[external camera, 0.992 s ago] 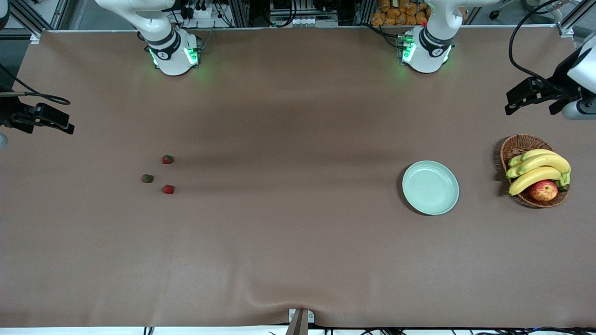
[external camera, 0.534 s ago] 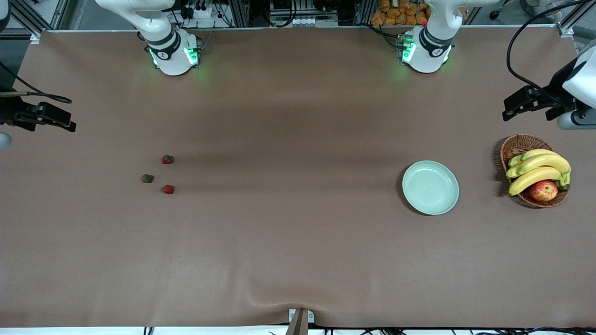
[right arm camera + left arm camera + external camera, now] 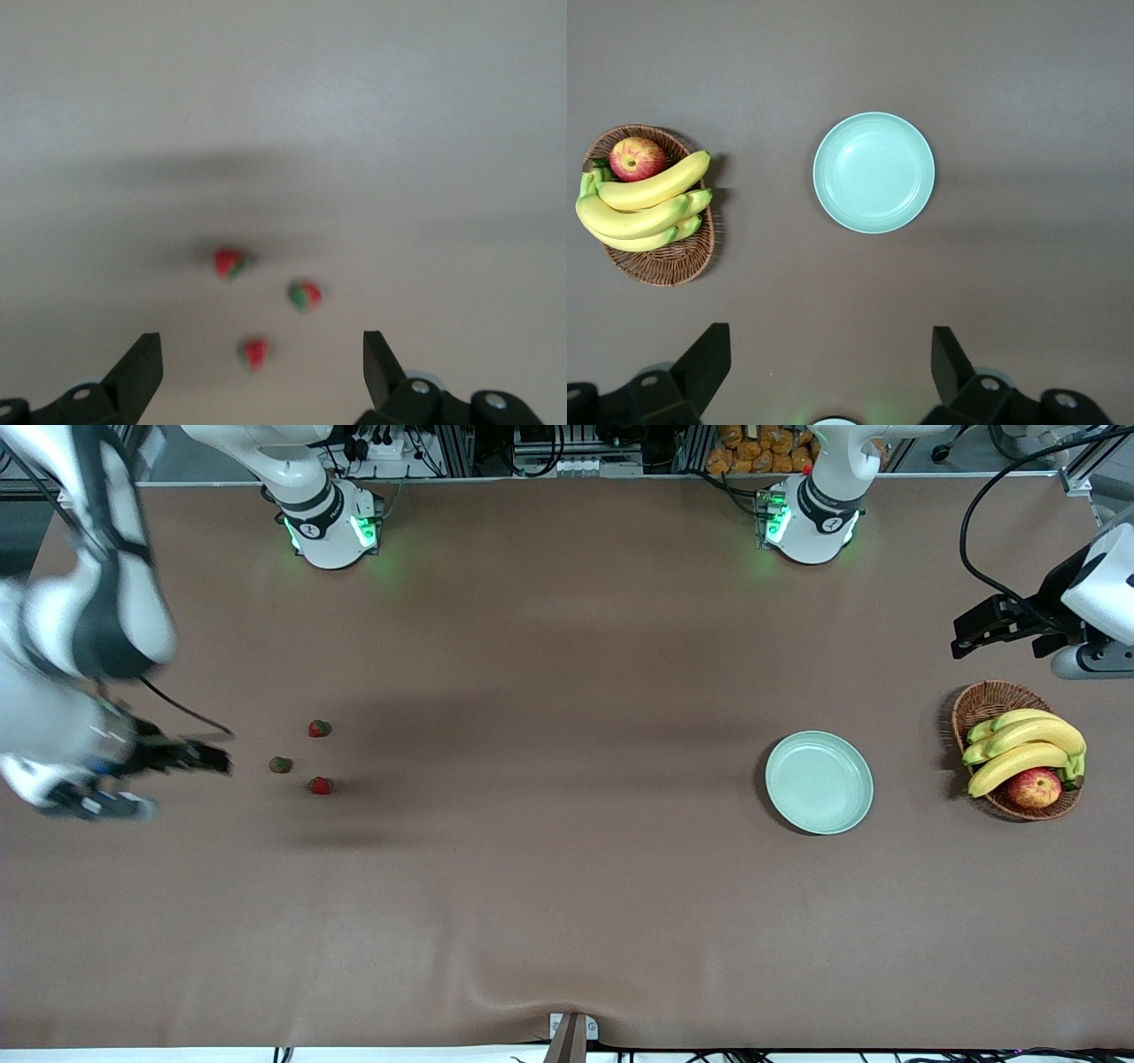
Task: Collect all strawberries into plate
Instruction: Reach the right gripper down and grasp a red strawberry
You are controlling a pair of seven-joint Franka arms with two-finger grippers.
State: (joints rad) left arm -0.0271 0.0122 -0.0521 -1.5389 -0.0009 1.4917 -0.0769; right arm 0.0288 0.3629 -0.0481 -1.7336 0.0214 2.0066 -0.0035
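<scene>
Three strawberries lie close together on the brown table toward the right arm's end: one [image 3: 320, 728] [image 3: 229, 263], a darker one [image 3: 281, 764] [image 3: 305, 295], and the one nearest the front camera [image 3: 320, 786] [image 3: 254, 352]. My right gripper [image 3: 190, 762] [image 3: 261, 347] hangs open and holds nothing, above the table just beside the berries. The pale green plate [image 3: 819, 782] [image 3: 873, 173] sits bare toward the left arm's end. High over the table near the basket, my left gripper [image 3: 997, 631] [image 3: 830, 345] is open and holds nothing.
A wicker basket [image 3: 992, 700] [image 3: 664, 261] with bananas [image 3: 1028, 744] and a red apple [image 3: 1034, 787] stands beside the plate, toward the left arm's end. Both arm bases [image 3: 332, 527] [image 3: 811, 522] stand along the table edge farthest from the front camera.
The right arm has swung in from the table's end and now hangs beside the strawberries. The left gripper has shifted only slightly. Berries and plate have not moved.
</scene>
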